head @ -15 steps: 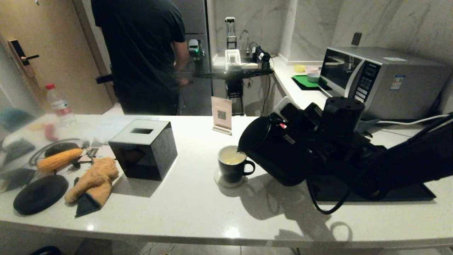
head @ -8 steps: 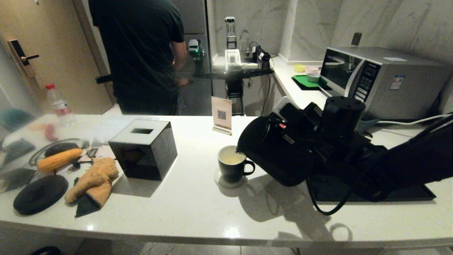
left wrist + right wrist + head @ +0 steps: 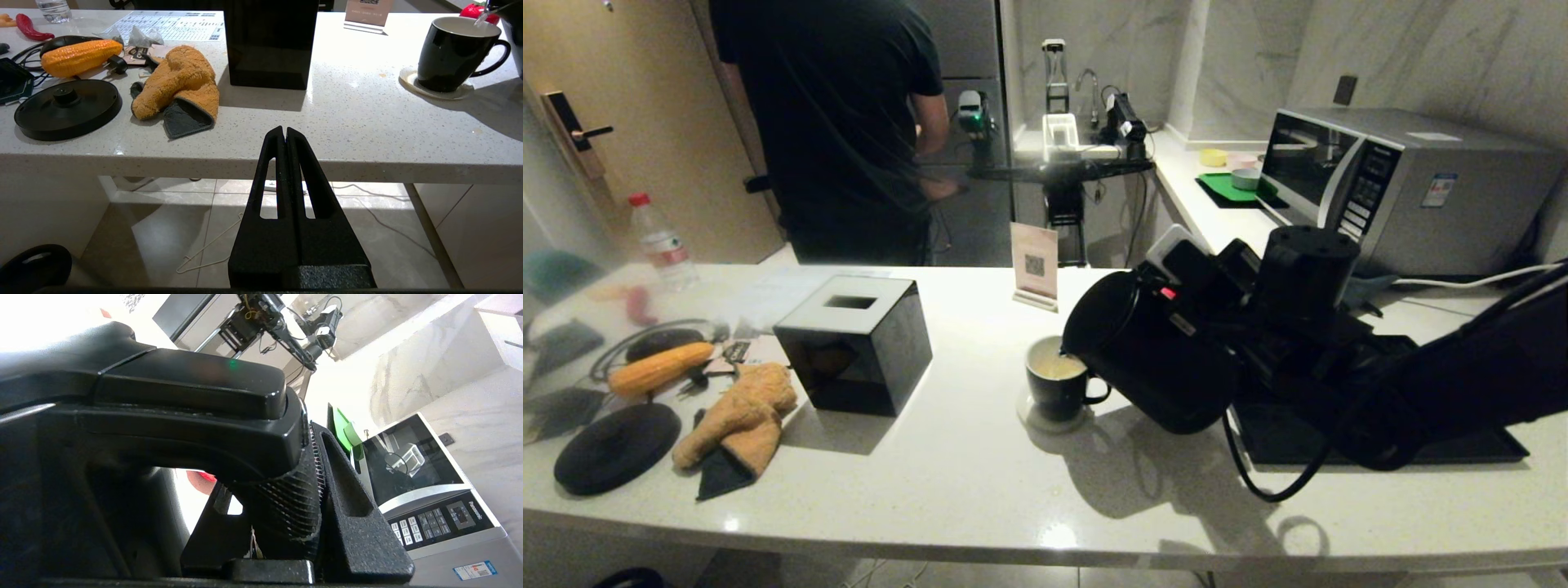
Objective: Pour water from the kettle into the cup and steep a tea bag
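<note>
Kettle [image 3: 1152,367] sits tipped at approx 3 o'clock of the cup [image 3: 1058,388], spout over the rim so water [image 3: 1058,369] lands inside w/o splashing the counter [image 3: 947,482]. Right gripper [image 3: 314,506] fingers clamp its handle. Left gripper [image 3: 284,134] parked below the counter edge, fingers pressed together.

Head camera high above counter [image 3: 980,482]; left wrist low at its edge, right wrist close-up.

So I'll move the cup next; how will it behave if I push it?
The cup looks nearly full of water, so it would likely slosh and feel heavy. It sits on a small coaster, so a push may drag or tip it. Glossy ceramic, probably slippery and breakable.
</note>
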You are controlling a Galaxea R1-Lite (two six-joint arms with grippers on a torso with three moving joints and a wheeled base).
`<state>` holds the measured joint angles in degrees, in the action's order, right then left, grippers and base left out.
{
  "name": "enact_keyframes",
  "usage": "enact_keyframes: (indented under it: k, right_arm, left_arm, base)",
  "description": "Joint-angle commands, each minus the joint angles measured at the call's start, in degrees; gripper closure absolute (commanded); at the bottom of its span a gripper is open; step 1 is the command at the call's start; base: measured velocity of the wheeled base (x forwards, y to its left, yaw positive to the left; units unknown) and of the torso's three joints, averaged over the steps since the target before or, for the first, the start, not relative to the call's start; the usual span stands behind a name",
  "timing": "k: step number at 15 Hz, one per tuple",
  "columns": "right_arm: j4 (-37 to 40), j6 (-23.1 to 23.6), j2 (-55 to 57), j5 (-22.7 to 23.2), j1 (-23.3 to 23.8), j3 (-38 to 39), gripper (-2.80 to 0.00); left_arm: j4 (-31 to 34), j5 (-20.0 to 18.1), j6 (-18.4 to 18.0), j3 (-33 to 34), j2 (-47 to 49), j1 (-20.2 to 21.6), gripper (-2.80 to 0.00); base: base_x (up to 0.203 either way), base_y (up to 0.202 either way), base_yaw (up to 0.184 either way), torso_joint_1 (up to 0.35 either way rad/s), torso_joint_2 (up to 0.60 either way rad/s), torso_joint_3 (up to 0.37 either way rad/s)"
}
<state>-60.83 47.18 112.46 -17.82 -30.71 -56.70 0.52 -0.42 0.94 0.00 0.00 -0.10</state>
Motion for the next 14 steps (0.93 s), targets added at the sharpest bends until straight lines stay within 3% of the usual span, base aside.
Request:
enact_keyframes:
  k: [1, 5, 14]
  right_arm:
    - [-1.4, -0.42, 0.31, -0.11, -0.05, -0.25, 0.0]
    - [-3.34, -3.77, 0.13, -0.46, 0.02, 0.18, 0.0]
    - [-6.75, -6.73, -1.04, -0.62, 0.03, 1.58, 0.0]
  left_arm:
    - [0.0, -0.01, 0.03, 0.0, 0.0, 0.01, 0.0]
    - [0.0, -0.01, 0.03, 0.0, 0.0, 0.01, 0.0]
    - [0.0, -0.01, 0.03, 0.0, 0.0, 0.01, 0.0]
  base:
    - [0.0, 0.0, 0.0, 0.0, 0.0, 0.0]
    - [0.0, 0.0, 0.0, 0.0, 0.0, 0.0]
    - [0.0, 0.0, 0.0, 0.0, 0.0, 0.0]
